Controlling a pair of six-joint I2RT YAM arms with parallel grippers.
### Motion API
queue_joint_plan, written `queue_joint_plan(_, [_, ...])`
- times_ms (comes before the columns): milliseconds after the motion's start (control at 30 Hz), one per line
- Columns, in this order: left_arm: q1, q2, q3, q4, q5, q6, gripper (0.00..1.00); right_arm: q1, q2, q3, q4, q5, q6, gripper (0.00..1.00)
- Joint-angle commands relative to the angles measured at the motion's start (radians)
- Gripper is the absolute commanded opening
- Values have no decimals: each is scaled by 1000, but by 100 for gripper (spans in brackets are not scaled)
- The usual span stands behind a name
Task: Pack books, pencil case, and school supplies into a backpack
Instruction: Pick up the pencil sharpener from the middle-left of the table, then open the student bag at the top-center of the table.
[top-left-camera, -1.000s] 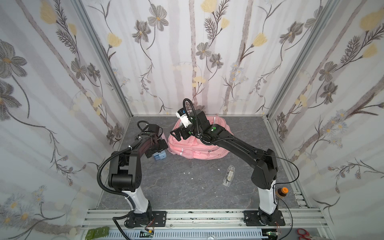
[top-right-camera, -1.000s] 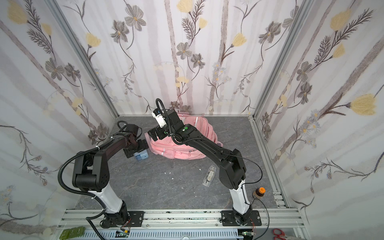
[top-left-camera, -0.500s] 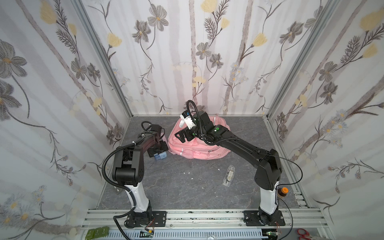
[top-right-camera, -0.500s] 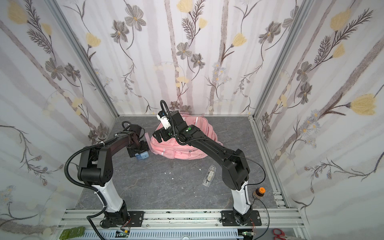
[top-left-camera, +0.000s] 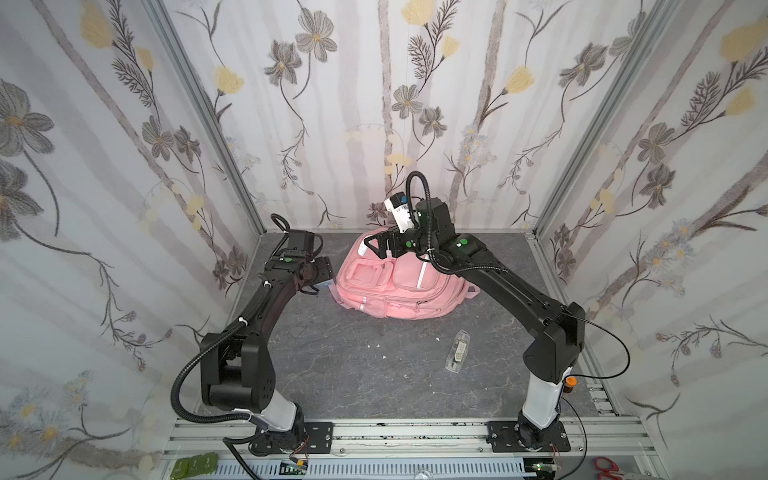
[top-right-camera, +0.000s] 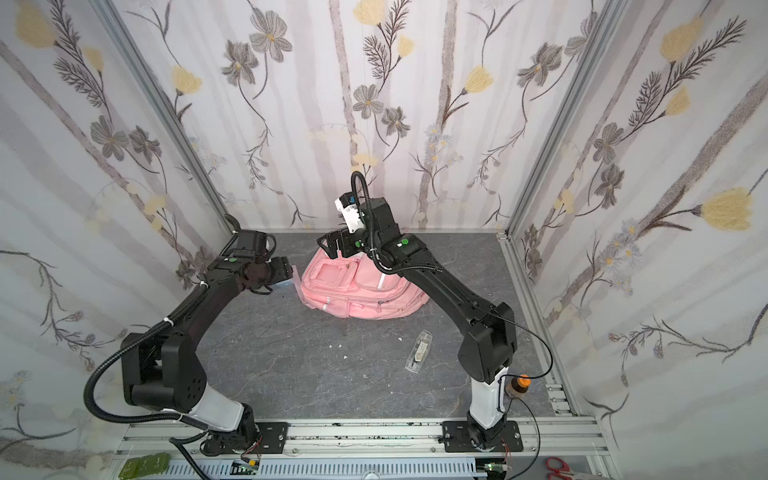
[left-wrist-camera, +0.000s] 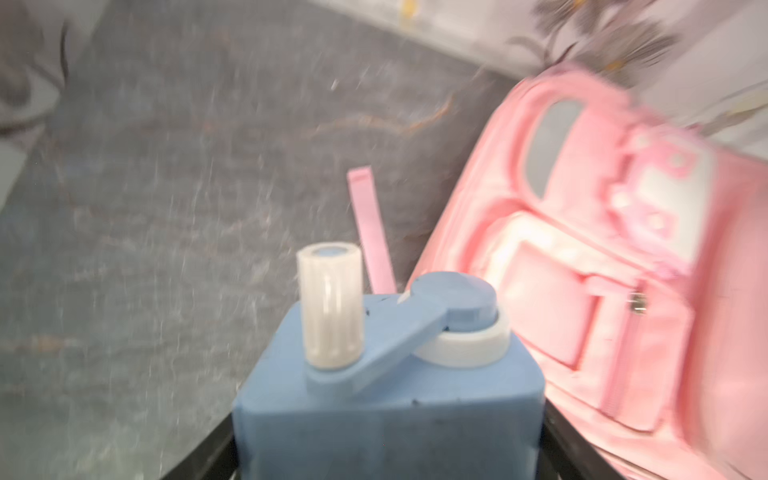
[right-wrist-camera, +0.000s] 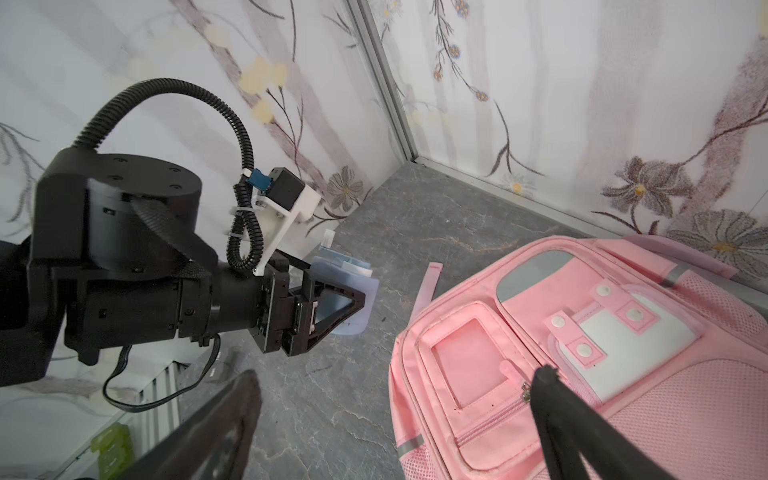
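the backpack (top-left-camera: 399, 286) is found lying pockets-up at the far middle of the floor (top-left-camera: 353, 374). the blue box (left-wrist-camera: 386, 415) is pinched between the jaws of the left gripper (top-left-camera: 322, 270), just left of the backpack; it is clear of the floor. the jaws of the right gripper (top-left-camera: 376, 246) are spread wide above the backpack's far left corner, nothing held. the clear case (top-left-camera: 457, 351) is noted on the floor to the near right, well apart.

Left wrist view motion-blurred; pale-blue box (left-wrist-camera: 386, 415) cut by picture edge. In both top views, left gripper (top-left-camera: 322, 270) hides most of it.
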Motion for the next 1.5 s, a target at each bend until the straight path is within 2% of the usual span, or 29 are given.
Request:
queue_joint_plan(0, [-46,-61,-18,272,96,261,71,-2,-36,8,66,-123,54,100])
queue_joint_plan(100, [-102,-106,-52,424,188,456,71,1,-50,29,44,-112,103,100])
queue_joint_plan(200, [-129,-121,-62,543,279,520,68,0,-49,78,-24,-86,112,100])
queue_joint_plan(333, [-166,-123,-43,575,375,608,67,0,-57,105,-100,-43,97,99])
queue_joint_plan(567, [-223,-145,-40,545,444,687,66,5,-59,124,-218,-14,75,99])
queue_joint_plan(767, [-250,-156,-49,563,485,687,66,9,-64,125,-308,56,38,99])
queue_joint_plan(900, [-258,-162,-71,617,495,684,67,8,-58,125,-325,20,15,98])
queue_joint_plan(1200, [-263,-162,-71,641,554,644,68,8,-54,125,-306,-128,4,77])
queue_joint_plan(1333, [-263,-151,-58,645,574,624,71,-1,-61,117,-303,-174,6,54])
queue_joint_plan(1467, [-263,-134,-37,665,593,602,77,-37,-77,92,-301,-222,56,46])
